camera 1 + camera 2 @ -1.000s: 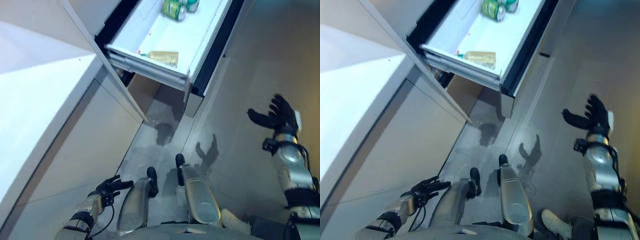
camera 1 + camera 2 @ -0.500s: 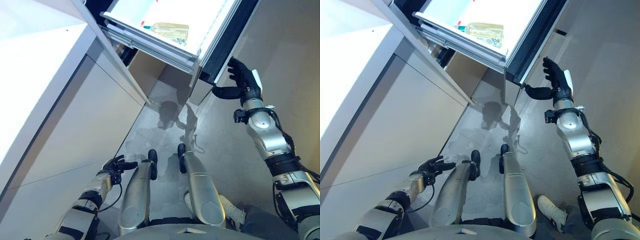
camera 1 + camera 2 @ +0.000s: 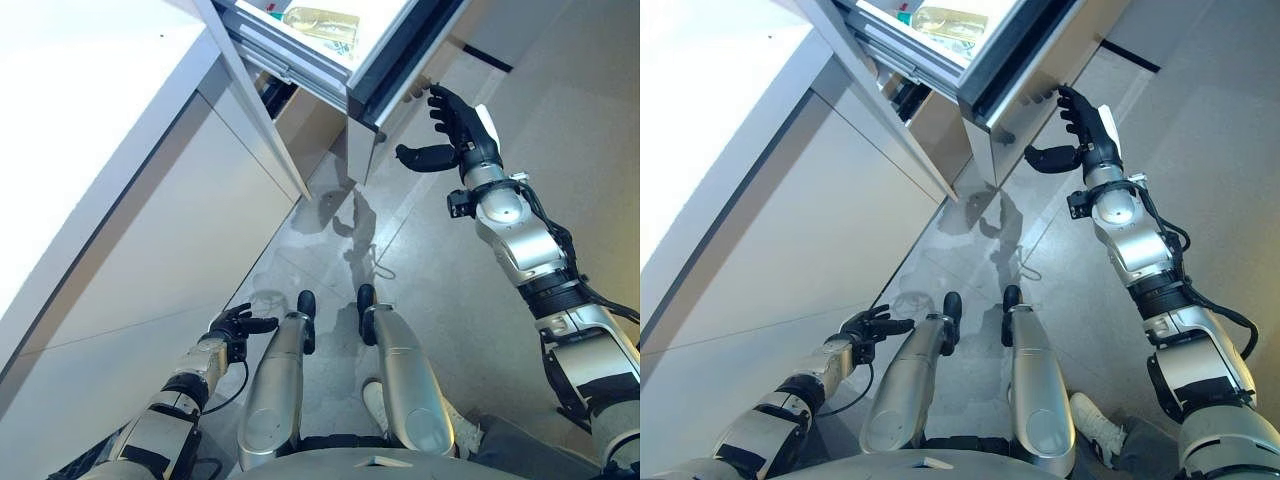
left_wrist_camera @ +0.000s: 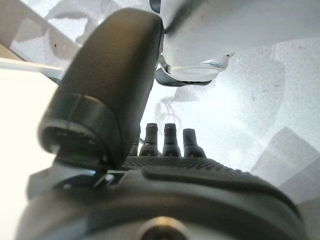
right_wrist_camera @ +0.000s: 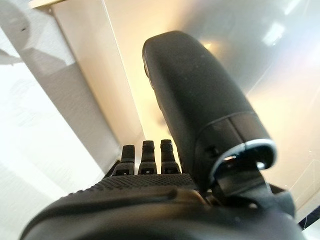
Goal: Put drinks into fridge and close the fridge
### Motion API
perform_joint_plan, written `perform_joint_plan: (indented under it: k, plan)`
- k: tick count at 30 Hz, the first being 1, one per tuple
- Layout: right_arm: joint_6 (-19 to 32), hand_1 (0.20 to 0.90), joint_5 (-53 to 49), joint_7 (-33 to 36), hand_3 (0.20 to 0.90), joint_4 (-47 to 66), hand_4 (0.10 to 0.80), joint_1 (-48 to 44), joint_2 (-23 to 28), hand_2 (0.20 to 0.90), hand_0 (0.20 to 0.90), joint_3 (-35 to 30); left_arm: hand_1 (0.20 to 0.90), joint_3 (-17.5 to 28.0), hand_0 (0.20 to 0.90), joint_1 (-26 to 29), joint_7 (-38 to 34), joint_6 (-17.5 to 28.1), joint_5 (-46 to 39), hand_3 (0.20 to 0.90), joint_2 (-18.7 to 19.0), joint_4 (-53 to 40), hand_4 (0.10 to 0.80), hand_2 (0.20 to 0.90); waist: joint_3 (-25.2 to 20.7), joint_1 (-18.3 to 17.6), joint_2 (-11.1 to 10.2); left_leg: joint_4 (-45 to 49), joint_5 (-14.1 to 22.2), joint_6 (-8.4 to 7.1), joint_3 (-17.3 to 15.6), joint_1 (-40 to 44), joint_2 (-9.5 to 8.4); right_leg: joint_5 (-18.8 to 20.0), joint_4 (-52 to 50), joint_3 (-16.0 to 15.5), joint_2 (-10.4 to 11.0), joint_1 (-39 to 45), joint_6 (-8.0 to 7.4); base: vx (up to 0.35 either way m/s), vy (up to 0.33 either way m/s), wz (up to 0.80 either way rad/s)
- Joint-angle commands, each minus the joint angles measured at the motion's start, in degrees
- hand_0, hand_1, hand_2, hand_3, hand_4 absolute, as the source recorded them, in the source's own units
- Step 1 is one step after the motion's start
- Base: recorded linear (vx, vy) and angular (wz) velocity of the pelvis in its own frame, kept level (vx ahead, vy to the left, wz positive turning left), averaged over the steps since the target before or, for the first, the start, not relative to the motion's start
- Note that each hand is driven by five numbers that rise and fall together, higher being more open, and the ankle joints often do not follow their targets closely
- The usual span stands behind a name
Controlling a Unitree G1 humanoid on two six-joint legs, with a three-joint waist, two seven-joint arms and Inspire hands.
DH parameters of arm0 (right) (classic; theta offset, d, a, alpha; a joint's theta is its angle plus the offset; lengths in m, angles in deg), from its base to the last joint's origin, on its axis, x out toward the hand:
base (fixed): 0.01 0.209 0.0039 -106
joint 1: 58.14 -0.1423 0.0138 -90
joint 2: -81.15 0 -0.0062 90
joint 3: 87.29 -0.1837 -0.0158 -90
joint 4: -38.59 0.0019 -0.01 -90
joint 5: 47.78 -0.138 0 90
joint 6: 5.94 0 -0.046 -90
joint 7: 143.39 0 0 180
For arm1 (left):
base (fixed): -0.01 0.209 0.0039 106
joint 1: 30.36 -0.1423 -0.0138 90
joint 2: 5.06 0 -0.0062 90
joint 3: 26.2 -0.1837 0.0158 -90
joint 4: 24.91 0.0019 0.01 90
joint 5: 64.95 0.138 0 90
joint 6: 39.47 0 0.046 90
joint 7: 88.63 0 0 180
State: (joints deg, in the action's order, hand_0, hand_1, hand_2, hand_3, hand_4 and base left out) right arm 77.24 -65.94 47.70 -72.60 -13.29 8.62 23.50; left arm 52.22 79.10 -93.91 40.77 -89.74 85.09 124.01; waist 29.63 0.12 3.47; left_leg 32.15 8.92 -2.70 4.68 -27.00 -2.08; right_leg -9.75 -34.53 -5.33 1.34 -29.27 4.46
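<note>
The fridge drawer (image 3: 385, 75) stands partly open at the top centre, its white inside holding a pale yellow bottle (image 3: 322, 22) lying on its side. My right hand (image 3: 455, 135) is open, fingers straight against the drawer's outer face, thumb spread below; the right wrist view shows the straight fingers (image 5: 145, 157) before the pale drawer panel. My left hand (image 3: 235, 324) hangs low beside the white cabinet, open and holding nothing, as the left wrist view shows its fingers (image 4: 167, 140) over the grey floor.
A white cabinet (image 3: 110, 190) with a tilted panel edge (image 3: 260, 110) fills the left side. Grey glossy floor (image 3: 440, 300) lies between cabinet and the wall at right. A person's white shoe (image 3: 1095, 425) shows at the bottom.
My right hand has moved level and reached the fridge drawer's outer face. The drawer has slid further toward shut, and the green cans in the drawer are out of sight. The camera has shifted.
</note>
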Motion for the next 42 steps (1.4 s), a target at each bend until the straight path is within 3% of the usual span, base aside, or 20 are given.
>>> perform_joint_plan:
  k: [1, 9, 19, 22, 24, 28, 29, 31, 36, 38, 42]
  plan:
    - [6.02, 0.900, -3.65, -5.18, 0.900, 8.64, 0.800, -15.98, -10.98, 0.900, 0.900, 8.06, 0.900, -4.32, 0.900, -2.58, -1.20, 0.48, 0.79, 0.900, 3.13, -3.06, 0.800, 0.900, -2.46, 5.23, -1.85, -3.58, -0.57, 6.43, -2.17, 2.94, -4.16, 1.42, 4.64, 3.12, 1.30, 5.82, -2.81, 0.000, 0.023, 0.10]
    - [6.75, 0.900, -7.21, -2.77, 0.900, 4.69, 0.800, -17.48, -13.93, 0.900, 0.900, 8.75, 0.900, -4.95, 0.900, -3.30, -1.79, 1.16, 1.25, 0.900, 3.06, -3.92, 0.800, 0.900, -3.24, 8.26, -2.31, -8.22, -1.99, 6.40, -0.23, 6.91, -4.38, 1.28, 7.83, 0.70, 2.29, 10.46, -2.77, 0.017, 0.011, 0.26]
    - [7.52, 0.900, -11.55, 0.10, 0.900, 0.06, 0.800, -15.71, -10.96, 0.900, 0.900, 4.48, 0.900, -6.43, 0.900, -6.32, 3.83, 3.66, 7.22, 0.900, 3.32, -6.10, 0.800, 0.900, -7.99, 9.03, -4.45, -13.39, -2.05, 5.87, 0.72, 13.94, -4.00, 3.10, 15.90, -0.88, 3.51, 19.29, -3.99, 0.062, 0.013, 0.16]
    - [8.46, 0.900, -9.55, -1.51, 0.900, 1.15, 0.800, -8.64, -8.34, 0.900, 0.900, 1.96, 0.900, -6.66, 0.900, -8.92, 5.56, 0.84, 7.56, 0.900, 2.93, -6.76, 0.800, 0.900, -11.35, 7.47, -5.67, -16.69, -2.35, 5.68, -0.08, 17.64, -3.53, 4.33, 20.08, -0.33, 3.53, 22.81, -5.18, 0.099, 0.064, 0.01]
    - [8.89, 0.900, -5.26, -2.50, 0.900, 4.05, 0.800, 2.04, -6.56, 0.900, 0.900, -1.20, 0.900, -5.20, 0.900, -11.90, 6.13, -0.85, 4.43, 0.900, 2.03, -6.55, 0.800, 0.900, -14.47, 5.31, -6.69, -19.07, -2.54, 5.56, -1.24, 20.28, -2.96, 5.47, 22.96, 0.54, 3.35, 24.93, -6.20, 0.108, 0.058, -0.04]
    - [11.39, 0.900, 0.59, -5.78, 0.900, 6.53, 0.800, 24.20, -5.41, 0.900, 0.900, -7.98, 0.900, -1.82, 0.900, -18.24, 6.17, 0.48, 3.09, 0.900, 0.51, -6.78, 0.800, 0.900, -19.56, 1.77, -7.08, -22.71, -2.73, 5.70, -3.54, 24.10, -2.19, 7.45, 26.79, 2.33, 2.90, 27.08, -7.62, 0.071, 0.063, -0.12]
    - [10.49, 0.900, 0.13, -5.43, 0.900, 6.54, 0.800, 25.83, -5.37, 0.900, 0.900, -8.49, 0.900, -1.61, 0.900, -18.80, 6.10, 0.75, 2.96, 0.900, 0.42, -6.81, 0.800, 0.900, -19.98, 1.55, -7.08, -23.10, -2.74, 5.72, -3.78, 24.47, -2.12, 7.63, 27.09, 2.50, 2.85, 27.24, -7.75, 0.020, 0.041, -0.36]
    - [11.43, 0.900, -0.72, -8.90, 0.900, 3.12, 0.800, 37.07, -7.61, 0.900, 0.900, -12.27, 0.900, 1.17, 0.900, -21.60, 6.01, 1.80, 3.06, 0.900, 0.07, -6.22, 0.800, 0.900, -22.28, -0.63, -6.87, -25.99, -2.96, 5.60, -5.48, 27.06, -1.49, 8.61, 29.08, 3.33, 2.42, 28.22, -8.61, 0.027, 0.022, -0.34]
    - [9.57, 0.900, 3.20, -7.89, 0.900, -7.29, 0.800, 45.44, -10.49, 0.900, 0.900, -13.24, 0.900, 3.90, 0.900, -22.51, 6.72, 3.23, 2.84, 0.900, 1.26, -3.79, 0.800, 0.900, -24.40, -2.92, -6.72, -30.62, -3.89, 5.09, -7.29, 30.09, -0.72, 10.12, 32.39, 3.99, 1.60, 29.47, -9.43, -0.021, -0.029, -0.39]
    - [9.72, 0.900, 5.81, -9.99, 0.900, -19.94, 0.800, 47.82, -12.00, 0.900, 0.900, -13.88, 0.900, 4.87, 0.900, -21.93, 7.22, 5.02, 3.70, 0.900, 2.02, 0.23, 0.800, 0.900, -25.23, -3.73, -6.46, -32.65, -4.66, 4.84, -7.85, 30.90, -0.31, 10.19, 33.28, 4.18, 0.93, 30.03, -9.40, -0.056, -0.079, -0.26]
    - [10.93, 0.900, 6.32, -12.07, 0.900, -34.45, 0.800, 49.12, -14.06, 0.900, 0.900, -14.46, 0.900, 5.22, 0.900, -21.07, 9.45, 7.82, 4.98, 0.900, 2.15, 5.05, 0.800, 0.900, -25.49, -3.97, -6.07, -34.03, -5.35, 4.67, -7.76, 31.56, -0.02, 9.77, 33.37, 4.06, 0.34, 30.66, -9.08, -0.020, -0.052, -0.14]
